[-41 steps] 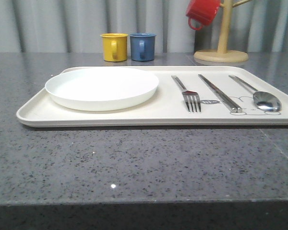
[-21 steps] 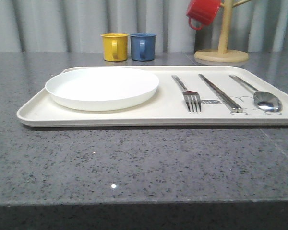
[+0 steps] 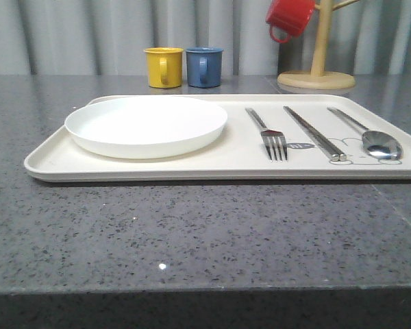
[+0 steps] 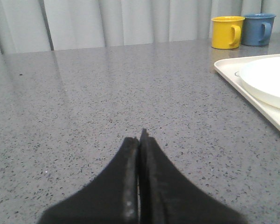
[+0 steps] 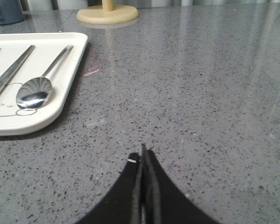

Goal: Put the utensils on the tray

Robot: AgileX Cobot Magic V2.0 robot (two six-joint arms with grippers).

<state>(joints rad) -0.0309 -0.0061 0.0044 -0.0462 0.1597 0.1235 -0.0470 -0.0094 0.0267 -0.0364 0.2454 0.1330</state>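
Both your arms are sitting low over the speckled grey stone tabletop (image 3: 192,226), off to either side of the big cream rectangular tray (image 3: 48,161). Your left claw (image 4: 139,140) is pinched fully together with nothing in it, tips pointing out across bare tabletop, the tray's edge off to its side. Your right claw (image 5: 143,154) is the same deal: fingers pressed together, empty, hovering just above the tabletop beside the tray's other end.

Everything's on the tray. The shallow round white plate (image 3: 146,125) takes up the left half. To its right, the shiny metal fork (image 3: 268,134), the pair of long metal chopsticks (image 3: 315,133) and the metal spoon (image 3: 370,135) lie side by side, apart from each other, long axes running front to back. The fork's tines and the spoon's bowl point toward you, handles away. The chopstick tips closest to you sit on the line-drawn bunny.
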